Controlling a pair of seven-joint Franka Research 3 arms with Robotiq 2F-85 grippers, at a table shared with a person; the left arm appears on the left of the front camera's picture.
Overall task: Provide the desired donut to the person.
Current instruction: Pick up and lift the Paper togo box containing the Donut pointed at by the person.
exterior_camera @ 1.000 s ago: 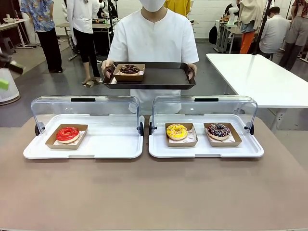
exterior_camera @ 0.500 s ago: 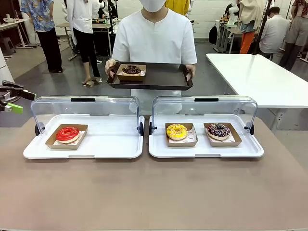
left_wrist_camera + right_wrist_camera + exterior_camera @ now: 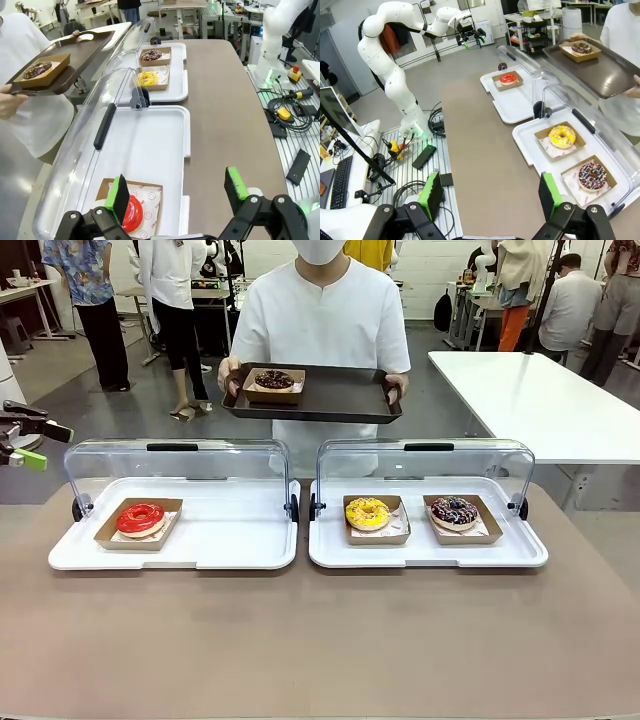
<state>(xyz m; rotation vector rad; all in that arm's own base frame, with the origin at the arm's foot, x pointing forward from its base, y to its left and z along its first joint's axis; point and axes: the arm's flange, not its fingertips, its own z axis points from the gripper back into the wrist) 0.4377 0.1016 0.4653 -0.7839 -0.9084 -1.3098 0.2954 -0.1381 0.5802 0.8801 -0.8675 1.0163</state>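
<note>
Table top (image 3: 320,640): brown, matt, smooth, no shine.
Display trays (image 3: 240,545): white plastic, smooth, slight gloss.
Lids (image 3: 175,468): clear hard plastic, glossy, catching reflections. Black matt handle strip (image 3: 172,448) along the top.
Donut boats (image 3: 110,532): brown cardboard, matt, with printed paper liners (image 3: 150,197) inside.
Red donut (image 3: 141,518): smooth, wet-looking glossy glaze.
Yellow donut (image 3: 367,512): glossy icing with small pale bits.
Sprinkled donut (image 3: 454,510): dark icing, rough with sprinkles.
Serving tray (image 3: 340,398): dark, smooth, satin sheen, looks plastic.
Person's top (image 3: 320,325): white cloth, matt.
Left arm (image 3: 385,60): white shell, glossy.
</note>
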